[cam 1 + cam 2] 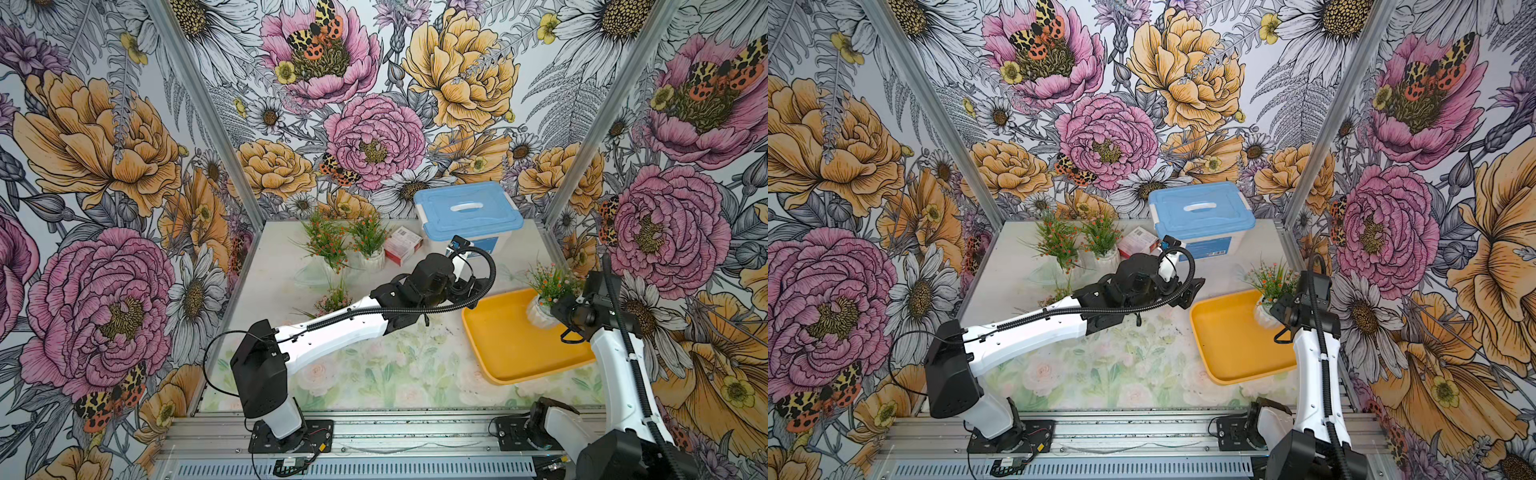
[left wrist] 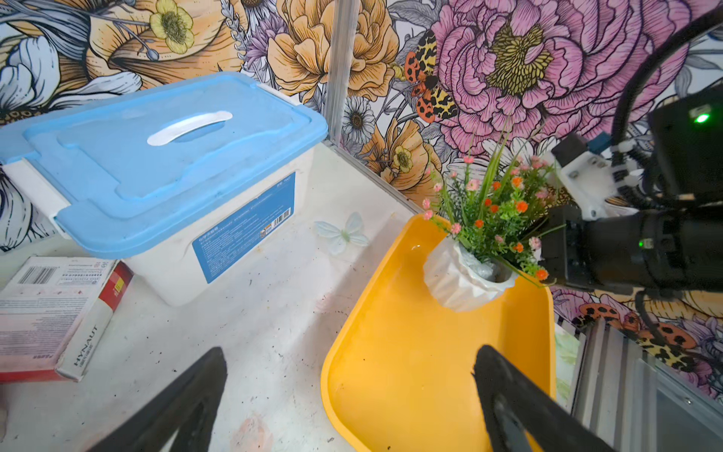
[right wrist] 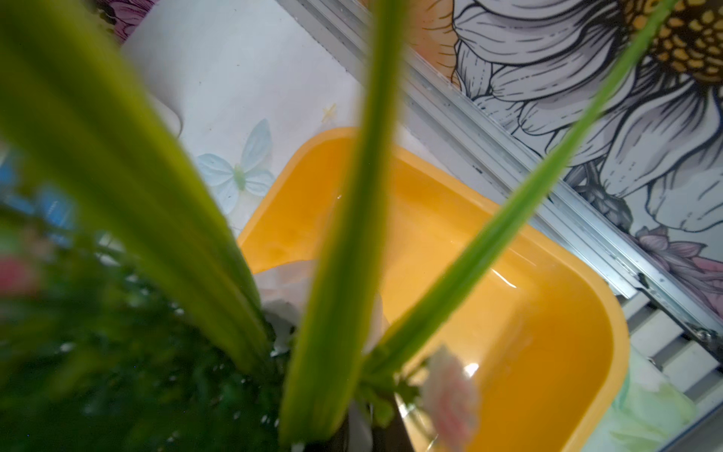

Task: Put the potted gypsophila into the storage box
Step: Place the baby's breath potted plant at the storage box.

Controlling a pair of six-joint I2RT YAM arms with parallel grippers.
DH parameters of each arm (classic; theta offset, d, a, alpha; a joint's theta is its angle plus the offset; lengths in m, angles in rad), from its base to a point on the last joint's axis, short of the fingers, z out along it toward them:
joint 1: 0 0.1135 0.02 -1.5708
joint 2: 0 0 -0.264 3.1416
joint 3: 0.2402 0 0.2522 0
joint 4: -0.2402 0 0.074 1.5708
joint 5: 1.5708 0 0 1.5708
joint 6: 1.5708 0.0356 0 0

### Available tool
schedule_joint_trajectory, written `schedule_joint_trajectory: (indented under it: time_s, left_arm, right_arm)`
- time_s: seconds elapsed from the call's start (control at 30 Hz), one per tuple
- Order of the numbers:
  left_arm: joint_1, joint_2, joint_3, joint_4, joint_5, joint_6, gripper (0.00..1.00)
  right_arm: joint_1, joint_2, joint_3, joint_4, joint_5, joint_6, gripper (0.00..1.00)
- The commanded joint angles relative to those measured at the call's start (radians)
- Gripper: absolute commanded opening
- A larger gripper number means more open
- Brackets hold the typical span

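Note:
The yellow storage box (image 1: 515, 353) (image 1: 1229, 349) lies at the table's right side. My right gripper (image 1: 556, 309) is shut on a potted gypsophila (image 1: 540, 311) (image 1: 1266, 316), a white ribbed pot (image 2: 461, 280) held tilted over the box's far corner. I cannot tell whether its base touches the floor of the box. Green blades (image 3: 344, 274) fill the right wrist view above the box (image 3: 528, 313). My left gripper (image 2: 350, 352) (image 1: 476, 293) hangs open and empty over the box's left rim (image 2: 332, 371). Three more pots stand at the back left (image 1: 322, 243) (image 1: 371, 257) (image 1: 334, 297).
A white bin with a blue lid (image 1: 467, 212) (image 2: 156, 156) stands at the back, just behind my left wrist. A red and white carton (image 1: 402, 246) (image 2: 51, 313) lies beside it. Aluminium frame posts (image 1: 582, 145) and the papered walls close in the table.

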Motion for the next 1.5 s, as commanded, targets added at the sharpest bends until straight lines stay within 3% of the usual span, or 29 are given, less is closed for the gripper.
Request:
schedule_joint_trajectory:
  time_s: [0.0, 0.2, 0.57, 1.0, 1.17, 1.47]
  left_arm:
    - [0.025, 0.02, 0.037, -0.001, 0.008, 0.041, 0.99]
    - [0.078, 0.03, 0.041, 0.018, 0.056, 0.031, 0.99]
    - [0.139, 0.001, 0.008, 0.003, 0.029, 0.006, 0.99]
    - [0.135, -0.078, -0.088, 0.028, -0.073, -0.059, 0.99]
    - [0.124, -0.128, -0.129, 0.021, -0.153, -0.057, 0.99]
    - [0.069, -0.292, -0.218, -0.094, -0.326, -0.103, 0.99]
  right_arm:
    - [-0.029, 0.034, 0.003, 0.072, -0.024, -0.035, 0.0]
    - [-0.065, 0.158, -0.007, 0.175, -0.083, -0.053, 0.0]
    - [-0.065, 0.322, 0.029, 0.278, -0.017, -0.043, 0.0]
    - [-0.064, 0.384, 0.074, 0.322, 0.023, -0.014, 0.0]
    - [-0.063, 0.37, 0.062, 0.322, 0.008, 0.005, 0.18]
    - [-0.056, 0.142, 0.067, 0.329, -0.012, -0.01, 0.41]
